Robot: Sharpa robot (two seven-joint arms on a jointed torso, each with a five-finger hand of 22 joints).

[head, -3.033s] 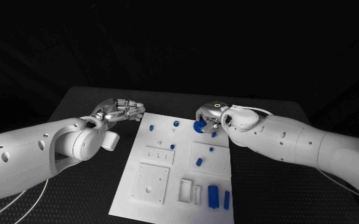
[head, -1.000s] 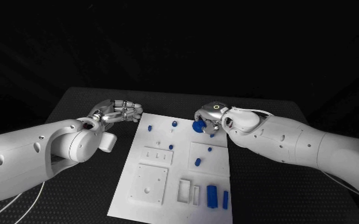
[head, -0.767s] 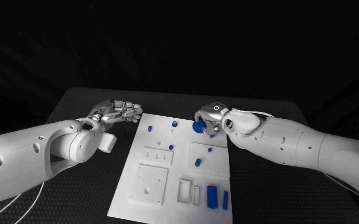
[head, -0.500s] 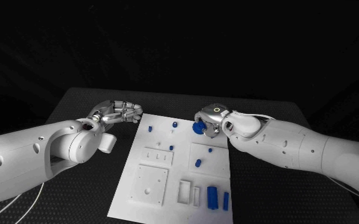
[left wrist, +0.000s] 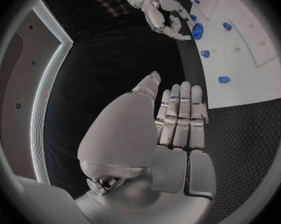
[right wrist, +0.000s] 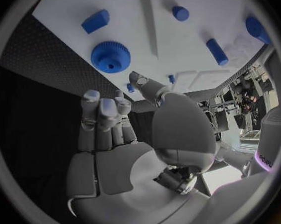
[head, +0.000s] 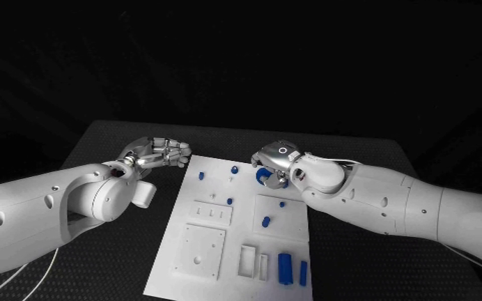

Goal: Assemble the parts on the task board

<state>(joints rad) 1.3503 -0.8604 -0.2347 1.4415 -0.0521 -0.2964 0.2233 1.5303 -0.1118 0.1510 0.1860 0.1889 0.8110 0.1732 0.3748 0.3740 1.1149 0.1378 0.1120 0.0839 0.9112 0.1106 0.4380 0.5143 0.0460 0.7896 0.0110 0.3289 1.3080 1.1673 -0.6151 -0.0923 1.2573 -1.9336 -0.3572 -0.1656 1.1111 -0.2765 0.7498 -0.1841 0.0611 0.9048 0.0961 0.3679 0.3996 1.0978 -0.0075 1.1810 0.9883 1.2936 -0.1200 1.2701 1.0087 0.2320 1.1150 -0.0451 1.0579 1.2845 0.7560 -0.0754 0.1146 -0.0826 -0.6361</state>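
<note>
The white task board lies lengthwise in the middle of the black table. A blue toothed wheel lies flat near the board's far right corner. My right hand hovers just over that wheel, fingers spread and a little apart from it, holding nothing. The left wrist view shows this hand beside the wheel. My left hand hangs over the bare table off the board's far left corner, fingers stretched out side by side and empty.
Small blue pegs stand in the board's far half, with another peg mid-board. Two long blue blocks lie at the near right corner. Raised white plates take up the near left.
The right hand gripped the blue wheel at the board's far right corner before; now its fingers have come off it and the wheel lies on the board. The left hand has hardly moved.
</note>
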